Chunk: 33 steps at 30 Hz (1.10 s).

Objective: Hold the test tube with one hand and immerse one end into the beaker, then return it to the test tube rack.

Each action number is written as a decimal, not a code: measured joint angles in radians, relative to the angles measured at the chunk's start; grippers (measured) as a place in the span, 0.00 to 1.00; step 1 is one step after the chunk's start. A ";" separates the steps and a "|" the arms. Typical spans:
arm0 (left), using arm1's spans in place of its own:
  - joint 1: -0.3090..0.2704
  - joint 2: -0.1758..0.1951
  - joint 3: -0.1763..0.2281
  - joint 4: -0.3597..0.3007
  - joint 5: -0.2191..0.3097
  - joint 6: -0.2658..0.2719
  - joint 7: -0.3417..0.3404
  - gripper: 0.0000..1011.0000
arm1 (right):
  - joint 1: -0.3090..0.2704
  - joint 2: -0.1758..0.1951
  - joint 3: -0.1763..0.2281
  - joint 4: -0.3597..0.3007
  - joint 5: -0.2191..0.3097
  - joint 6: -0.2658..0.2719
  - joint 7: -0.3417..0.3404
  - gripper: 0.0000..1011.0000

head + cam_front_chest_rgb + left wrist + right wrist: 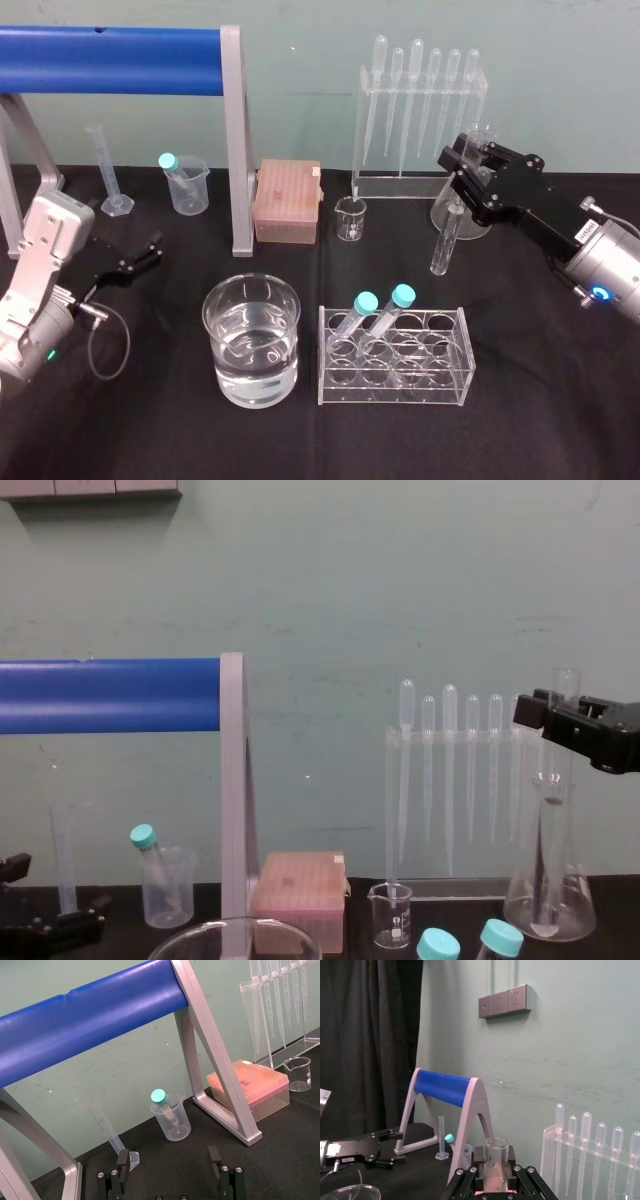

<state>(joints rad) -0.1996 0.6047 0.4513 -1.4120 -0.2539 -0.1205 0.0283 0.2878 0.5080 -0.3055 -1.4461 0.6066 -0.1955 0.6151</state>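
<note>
The wide, round, clear glass beaker (226, 335), part-filled with water, is standing front-centre, just left of the clear plastic test tube rack (452, 352). Behind the rack, the black right gripper (457, 175) is clamping the long, clear glass test tube (444, 238) upright. The black left gripper (150, 251) is resting far left, spread and empty. The carry seems to be in hand. Next, the tube needs swinging over the beaker and lowering until its bottom end is dipping into the water.

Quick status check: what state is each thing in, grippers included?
Clear uncapped glass test tube: near upright, gripped near its top.
Very wide clear glass beaker: upright, partly filled with clear liquid.
Clear plastic test tube rack: holds two teal-capped tubes.
Right gripper: shut on the test tube.
Left gripper: open, empty.
</note>
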 joint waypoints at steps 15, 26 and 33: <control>0.000 0.000 0.000 0.000 0.000 0.000 0.000 0.99 | 0.088 -0.043 -0.048 0.024 0.041 -0.017 0.117 0.24; 0.000 0.000 0.000 0.000 0.000 0.000 0.000 0.99 | 0.195 -0.100 -0.157 0.053 0.080 -0.023 0.263 0.24; 0.000 0.000 0.000 0.000 0.000 0.000 0.000 0.99 | 0.234 -0.126 -0.210 0.065 0.104 -0.023 0.324 0.24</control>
<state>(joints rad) -0.1995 0.6047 0.4514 -1.4120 -0.2539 -0.1205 0.0283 0.5215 0.3822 -0.5155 -1.3810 0.7110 -0.2182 0.9394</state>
